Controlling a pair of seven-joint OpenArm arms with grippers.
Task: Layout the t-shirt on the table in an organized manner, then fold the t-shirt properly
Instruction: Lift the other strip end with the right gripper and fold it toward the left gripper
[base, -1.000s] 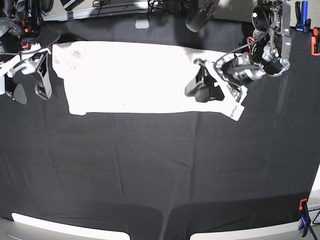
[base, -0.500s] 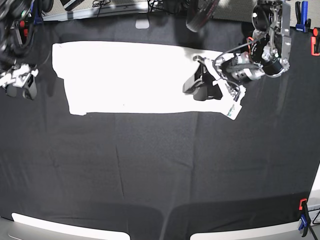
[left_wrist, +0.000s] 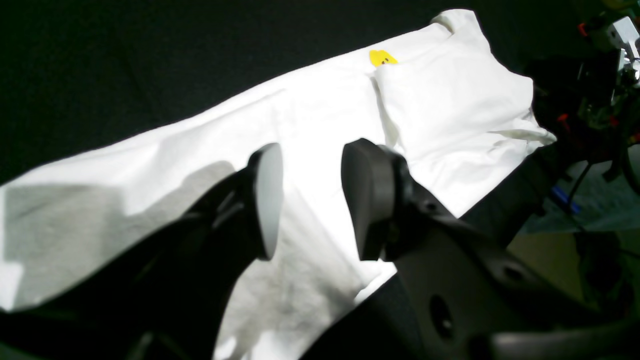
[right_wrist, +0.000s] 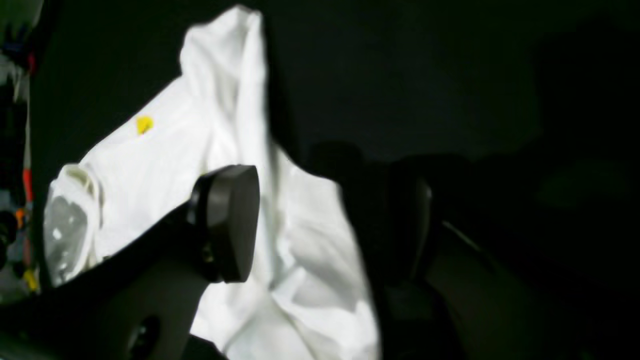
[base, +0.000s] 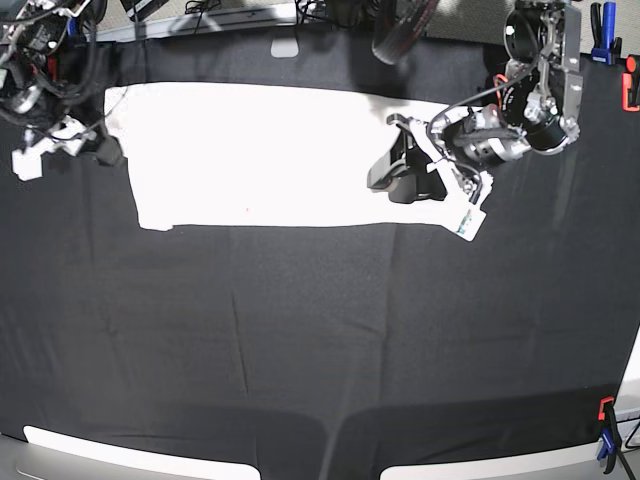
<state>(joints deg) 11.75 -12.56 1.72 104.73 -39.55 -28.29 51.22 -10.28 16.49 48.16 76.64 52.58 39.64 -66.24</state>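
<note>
White t-shirt (base: 270, 155) along far table (base: 320, 340) edge; near half bare.

Tabletop (base: 300, 330) draped in matte black cloth, lightly creased across the near half. Red clamp (base: 631, 88) on the right edge, red-and-blue clamp (base: 606, 440) at the near right corner. White shirt (base: 260, 155) spread flat lengthwise along the far side, one end bunched at the left; small yellow mark (left_wrist: 382, 58) on the fabric.
</note>
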